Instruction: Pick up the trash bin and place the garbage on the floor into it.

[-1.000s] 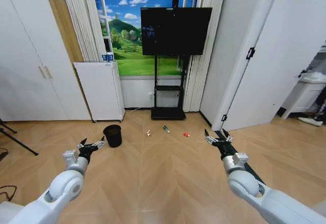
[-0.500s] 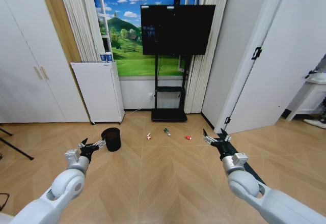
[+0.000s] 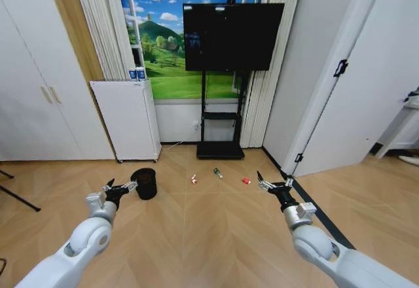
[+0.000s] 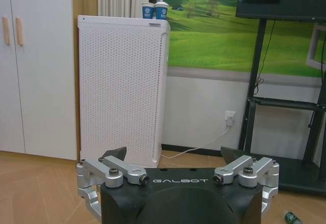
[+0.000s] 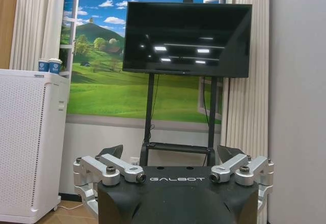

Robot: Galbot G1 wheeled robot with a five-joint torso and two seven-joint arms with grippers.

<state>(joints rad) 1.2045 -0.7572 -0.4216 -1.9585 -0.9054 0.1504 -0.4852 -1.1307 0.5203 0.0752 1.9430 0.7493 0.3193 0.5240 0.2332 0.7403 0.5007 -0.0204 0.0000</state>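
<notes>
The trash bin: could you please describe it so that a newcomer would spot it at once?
Find the tall white cabinet against the back wall, left of the TV stand. On the wooden floor just in front of it stands the bin, small, round and black, the only dark container; the litter beside it is far smaller.

Black TV (image 3: 233,36) on black stand (image 3: 220,149) w/ shelf, in front of landscape mural (image 3: 171,72). White perforated appliance (image 3: 126,119) stands left of it against the wall, 2 blue-white paper cups (image 3: 137,74) on top. White cupboard doors (image 3: 29,98) at left, curtains (image 3: 99,26) both sides of mural, herringbone wood floor (image 3: 209,229).
</notes>
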